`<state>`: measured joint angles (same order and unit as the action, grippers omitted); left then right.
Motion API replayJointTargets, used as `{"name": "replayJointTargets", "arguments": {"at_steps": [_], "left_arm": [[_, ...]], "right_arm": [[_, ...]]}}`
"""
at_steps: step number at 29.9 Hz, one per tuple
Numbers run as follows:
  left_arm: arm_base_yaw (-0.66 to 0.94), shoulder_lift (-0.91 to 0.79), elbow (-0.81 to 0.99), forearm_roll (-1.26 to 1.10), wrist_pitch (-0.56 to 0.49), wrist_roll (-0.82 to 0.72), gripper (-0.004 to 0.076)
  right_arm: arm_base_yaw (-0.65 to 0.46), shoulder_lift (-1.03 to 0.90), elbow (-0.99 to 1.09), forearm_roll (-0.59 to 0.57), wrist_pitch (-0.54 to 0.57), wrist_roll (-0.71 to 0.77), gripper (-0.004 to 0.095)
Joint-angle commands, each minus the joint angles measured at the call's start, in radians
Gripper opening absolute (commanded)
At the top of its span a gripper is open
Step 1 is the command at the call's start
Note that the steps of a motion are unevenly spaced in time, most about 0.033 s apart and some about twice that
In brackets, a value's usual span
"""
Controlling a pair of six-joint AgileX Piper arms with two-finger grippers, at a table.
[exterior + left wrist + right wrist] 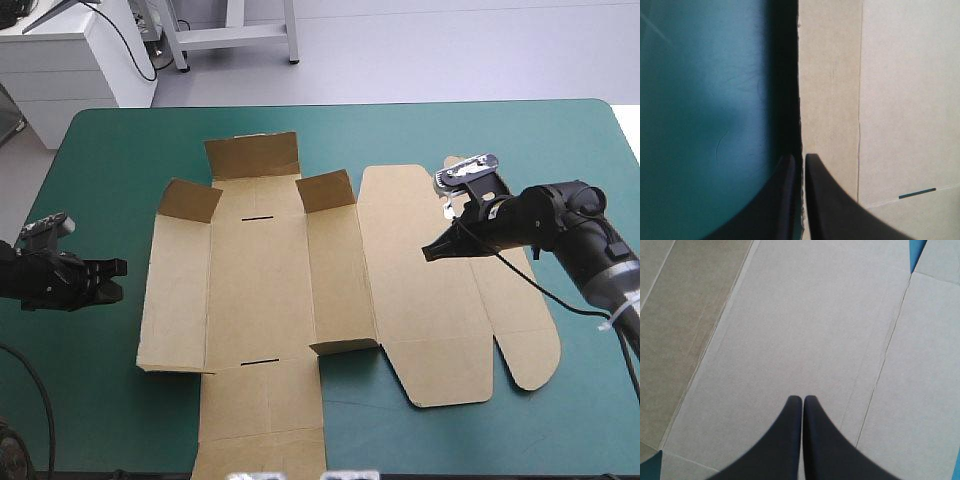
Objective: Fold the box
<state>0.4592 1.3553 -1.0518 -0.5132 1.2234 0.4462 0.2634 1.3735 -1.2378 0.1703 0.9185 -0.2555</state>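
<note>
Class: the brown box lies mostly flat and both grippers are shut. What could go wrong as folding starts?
1. The left gripper sits shut at the left edge of the box; pushing in, it may shove the sheet sideways instead of lifting the wall.
2. The right gripper is over the lid panel without gripping it, so the box could slide.
3. The half-raised corner flaps might end up outside the walls.

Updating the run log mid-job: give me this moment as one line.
box: mostly flat, several flaps raised | left gripper: shut, beside left edge | right gripper: shut, over right panel
</note>
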Motion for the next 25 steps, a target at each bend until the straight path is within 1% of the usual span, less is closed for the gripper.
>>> {"name": "replayJointTargets", "arguments": {"at_steps": [1, 2, 5, 7, 9, 13, 15, 20, 25], "left_arm": [[-0.027, -0.024, -0.007, -0.029, 0.058, 0.014, 0.0141], [-0.036, -0.024, 0.004, -0.022, 0.055, 0.017, 0.0178], [-0.073, -0.024, 0.034, 0.021, 0.031, 0.017, 0.0335], [-0.093, -0.024, 0.05, 0.036, 0.004, -0.018, 0.0427], [-0.109, -0.024, 0.066, 0.033, -0.011, -0.047, 0.0463], [-0.124, -0.023, 0.103, 0.031, -0.061, -0.058, 0.0459], [-0.126, -0.011, 0.119, 0.009, -0.07, -0.058, 0.0459], [-0.143, 0.036, 0.132, -0.102, -0.076, -0.052, 0.0459], [-0.197, 0.123, 0.132, -0.148, -0.06, -0.048, 0.0459]], "right_arm": [[-0.007, -0.036, -0.001, 0.014, -0.06, -0.022, -0.0002], [-0.007, -0.036, 0.001, 0.014, -0.06, -0.029, -0.0002], [-0.007, -0.036, 0.001, 0.014, -0.06, -0.043, -0.0002], [-0.01, -0.036, 0.001, 0.014, -0.061, -0.043, -0.0002], [-0.01, -0.036, 0.001, 0.015, -0.063, -0.043, -0.0002], [-0.01, -0.036, 0.003, 0.016, -0.063, -0.048, -0.0002], [-0.01, -0.036, 0.003, 0.016, -0.063, -0.05, -0.0002], [-0.01, -0.036, 0.003, 0.016, -0.063, -0.054, -0.0002], [-0.01, -0.036, 0.003, 0.016, -0.065, -0.059, -0.0016]]}}
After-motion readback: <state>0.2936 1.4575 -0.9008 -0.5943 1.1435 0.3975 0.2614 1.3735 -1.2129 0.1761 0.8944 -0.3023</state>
